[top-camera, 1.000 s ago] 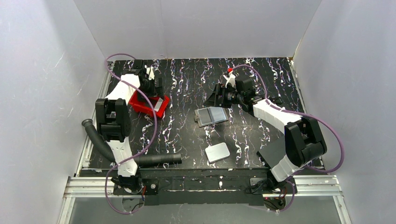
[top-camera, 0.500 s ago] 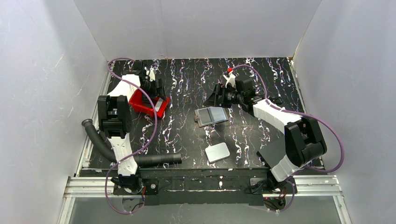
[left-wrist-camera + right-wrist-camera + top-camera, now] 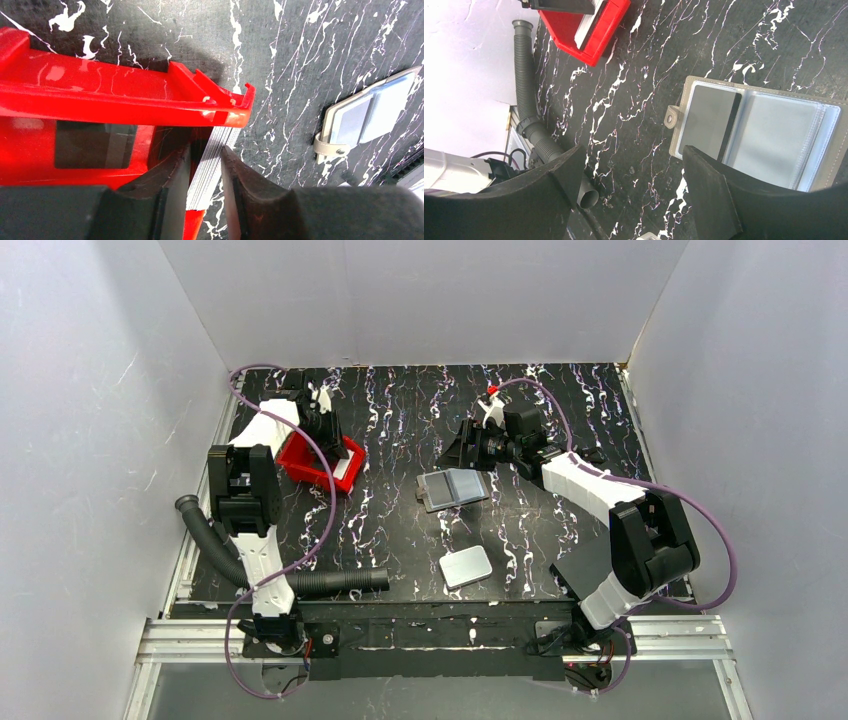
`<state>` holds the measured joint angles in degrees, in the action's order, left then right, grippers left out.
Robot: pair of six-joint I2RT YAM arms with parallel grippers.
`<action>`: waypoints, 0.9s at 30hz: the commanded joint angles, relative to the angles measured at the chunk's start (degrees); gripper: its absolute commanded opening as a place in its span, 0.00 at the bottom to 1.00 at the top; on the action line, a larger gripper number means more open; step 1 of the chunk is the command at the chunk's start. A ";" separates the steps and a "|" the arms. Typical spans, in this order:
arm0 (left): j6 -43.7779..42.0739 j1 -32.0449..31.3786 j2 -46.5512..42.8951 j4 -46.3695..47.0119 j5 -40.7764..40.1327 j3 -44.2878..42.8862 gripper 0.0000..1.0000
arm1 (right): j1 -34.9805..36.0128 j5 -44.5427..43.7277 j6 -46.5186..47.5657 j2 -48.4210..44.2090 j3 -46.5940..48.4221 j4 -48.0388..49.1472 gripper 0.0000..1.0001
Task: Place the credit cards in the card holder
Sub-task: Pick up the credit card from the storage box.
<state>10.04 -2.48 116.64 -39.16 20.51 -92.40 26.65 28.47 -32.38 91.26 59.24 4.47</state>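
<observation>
A stack of white credit cards [image 3: 212, 160] stands on edge at the open end of a red tray [image 3: 100, 95]. My left gripper [image 3: 205, 147] is shut on this stack, one finger on each side. From above, the left gripper [image 3: 330, 445] sits over the tray's right end, with the cards [image 3: 347, 465] showing white beside it. The card holder [image 3: 452, 487] lies open mid-table, clear pockets up, and also shows as the holder [image 3: 367, 112] and the holder [image 3: 764, 130] in the wrist views. My right gripper [image 3: 630, 152] is open and empty, hovering just behind the holder's far left corner.
A white rounded slab [image 3: 466, 567] lies near the front edge. A black corrugated hose [image 3: 300, 580] runs along the front left. A black sheet [image 3: 580, 575] lies under the right arm. The red tray [image 3: 300, 460] stands at the back left.
The left jaws have closed from wide open onto the card stack in the red tray. The stack now shows whiter from above. The right arm has not moved.
</observation>
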 commanded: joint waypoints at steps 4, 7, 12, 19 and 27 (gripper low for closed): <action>-0.46 -0.24 -2.71 -1.19 0.06 0.54 0.23 | 0.15 0.07 0.28 -0.45 0.96 2.04 0.79; -0.46 -0.29 -3.03 -1.19 -0.16 0.62 0.20 | 0.15 0.02 0.28 -0.40 0.88 2.12 0.79; -0.40 -0.24 -3.30 -1.19 -0.73 0.58 0.12 | 0.15 0.27 0.13 -0.17 0.96 2.28 0.79; -0.29 -0.25 -2.89 -1.25 -1.24 0.41 0.04 | 0.15 0.35 0.01 -0.33 0.87 2.39 0.79; -0.52 -0.24 -5.21 -1.74 -3.42 0.42 0.00 | 0.20 0.54 -0.04 -0.13 0.79 2.54 0.79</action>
<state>10.09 -2.48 115.66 -39.13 19.16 -92.40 26.65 28.53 -32.62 91.26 59.24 4.49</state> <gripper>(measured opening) 0.009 0.788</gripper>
